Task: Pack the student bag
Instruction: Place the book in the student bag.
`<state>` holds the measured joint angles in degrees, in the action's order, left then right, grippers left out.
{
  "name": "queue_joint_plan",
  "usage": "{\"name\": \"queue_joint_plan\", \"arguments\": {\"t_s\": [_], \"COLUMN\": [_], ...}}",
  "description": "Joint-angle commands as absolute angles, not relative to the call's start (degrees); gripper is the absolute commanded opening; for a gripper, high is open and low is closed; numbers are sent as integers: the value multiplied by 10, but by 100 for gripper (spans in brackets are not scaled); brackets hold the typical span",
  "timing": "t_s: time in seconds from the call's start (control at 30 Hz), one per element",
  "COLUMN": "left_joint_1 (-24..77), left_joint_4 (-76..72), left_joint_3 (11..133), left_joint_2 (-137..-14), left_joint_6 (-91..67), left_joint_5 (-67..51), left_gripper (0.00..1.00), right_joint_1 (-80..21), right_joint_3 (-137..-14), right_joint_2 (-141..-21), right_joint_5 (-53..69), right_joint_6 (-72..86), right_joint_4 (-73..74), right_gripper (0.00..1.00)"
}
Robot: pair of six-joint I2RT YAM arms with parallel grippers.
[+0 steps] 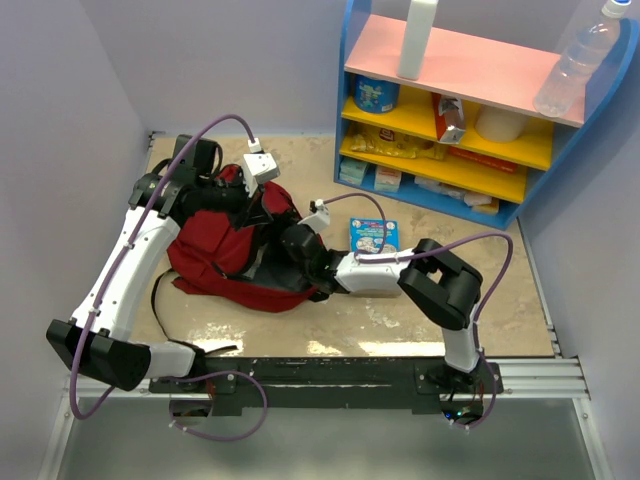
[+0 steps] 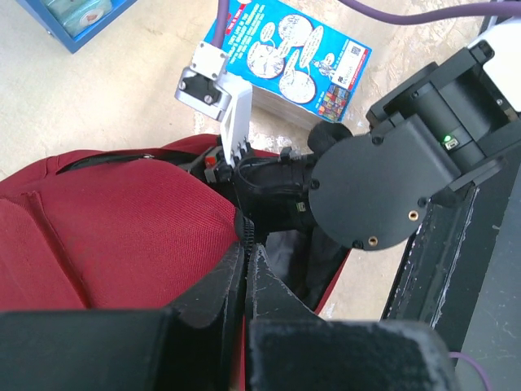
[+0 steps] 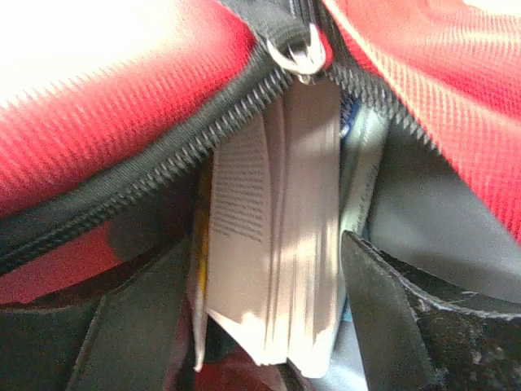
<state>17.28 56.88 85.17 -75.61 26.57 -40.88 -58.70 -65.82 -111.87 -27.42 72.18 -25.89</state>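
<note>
The student bag [image 1: 215, 255], dark red fabric, lies on the table with its zipped mouth facing right. My left gripper [image 1: 258, 203] is shut on the bag's zipper edge [image 2: 241, 226], holding the mouth up. My right gripper [image 1: 285, 238] reaches into that mouth. In the right wrist view its fingers [image 3: 370, 277] stand open on either side of a book [image 3: 285, 269] with fanned white pages, inside the grey lining under the zipper pull [image 3: 299, 50]. A blue cartoon-covered book [image 1: 374, 235] lies flat on the table right of the bag, also in the left wrist view as the blue book [image 2: 289, 57].
A blue shelf unit [image 1: 450, 110] with pink and yellow boards stands at the back right, holding packets, a white bottle [image 1: 415, 40] and a clear bottle [image 1: 575, 65]. Walls close in left and back. A black rail [image 1: 330, 375] runs along the near edge.
</note>
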Motion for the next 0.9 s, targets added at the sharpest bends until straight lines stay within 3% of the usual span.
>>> {"name": "queue_joint_plan", "arguments": {"t_s": [0.0, 0.03, 0.1, 0.13, 0.23, 0.87], "left_joint_1": [176, 176, 176, 176, 176, 176], "left_joint_4": [555, 555, 555, 554, 554, 548], "left_joint_3": [871, 870, 869, 870, 870, 878], "left_joint_2": [-740, -742, -741, -741, -739, -740], "left_joint_6": [261, 260, 259, 259, 260, 259], "left_joint_5": [-456, -457, -457, -456, -452, -445], "left_gripper": [0, 0, 0, 0, 0, 0], "right_joint_1": [-579, -579, -579, -578, -578, -593], "right_joint_3": [-656, -657, -658, -658, -668, -751], "right_joint_2": [-1097, -1097, -1097, -1097, -1102, -1165], "right_joint_5": [-256, -256, -254, -253, -247, -164], "right_joint_6": [729, 729, 728, 727, 724, 734], "right_joint_4": [-273, -263, -263, -261, -252, -225], "right_gripper": [73, 70, 48, 31, 17, 7]}}
